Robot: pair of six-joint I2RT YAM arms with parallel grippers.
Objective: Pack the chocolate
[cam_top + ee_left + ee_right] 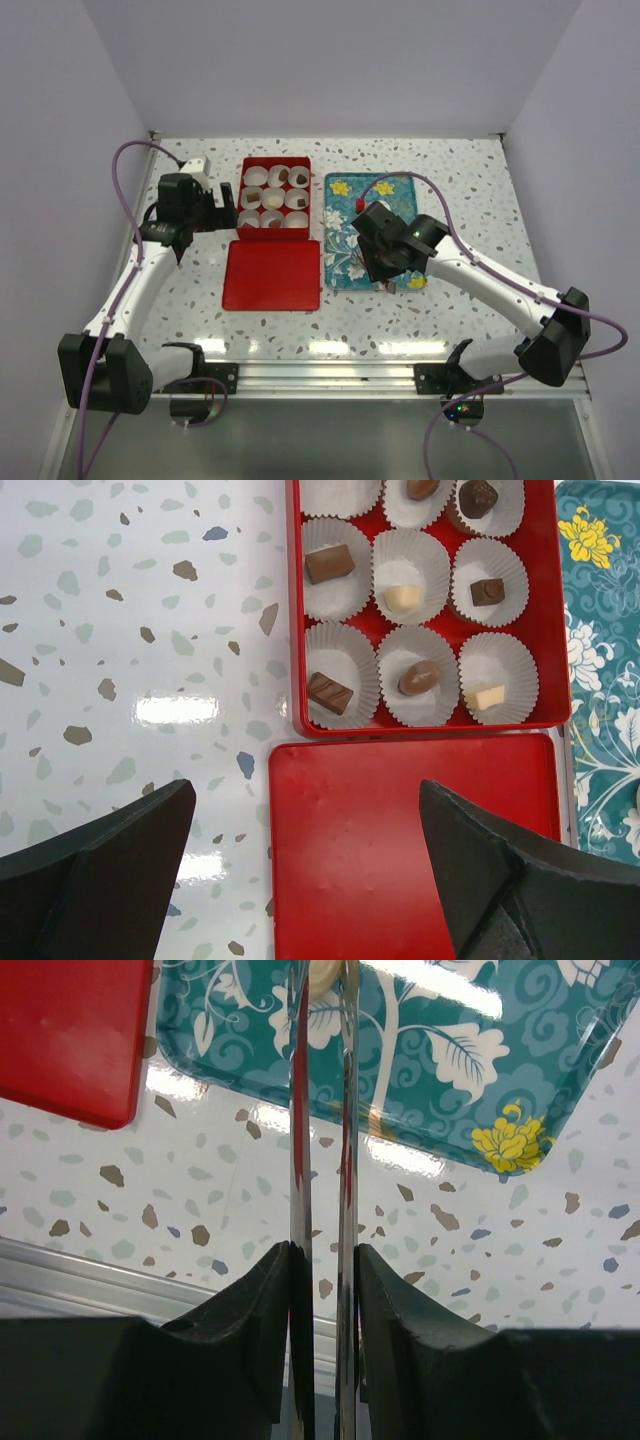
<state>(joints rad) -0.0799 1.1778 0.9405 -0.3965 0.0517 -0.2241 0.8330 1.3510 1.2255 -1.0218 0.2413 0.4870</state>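
The right claw [322, 1256] is clenched on a pair of thin metal tweezers [300, 1140], one black finger [250, 1305] on each side pressing the blades nearly together; the blade tips reach over the teal tray [450, 1060], where a single cream-white chocolate piece [322, 974] sits between them at the top edge of the right wrist view; whether the blades pinch it or only flank it, I cannot tell. The left claw [307, 792] is released, jaws spread wide, holding nothing, hanging just left of the red box.

By count: two claws, one pair of tweezers, one red box [293, 630], one lid, one tray; nine white paper cups [345, 650] stand in the box in three rows of three. Eight boxed chocolates [420, 677] lie one to a cup: six brown, two cream; the far-left cup [340, 495] shows only white paper.

The lid lies flat on the speckled tabletop [120, 630], just in front of the box; the tray lies just to the right of both. In the overhead view the right arm [480, 270] crosses the tray's near half and hides what lies there.
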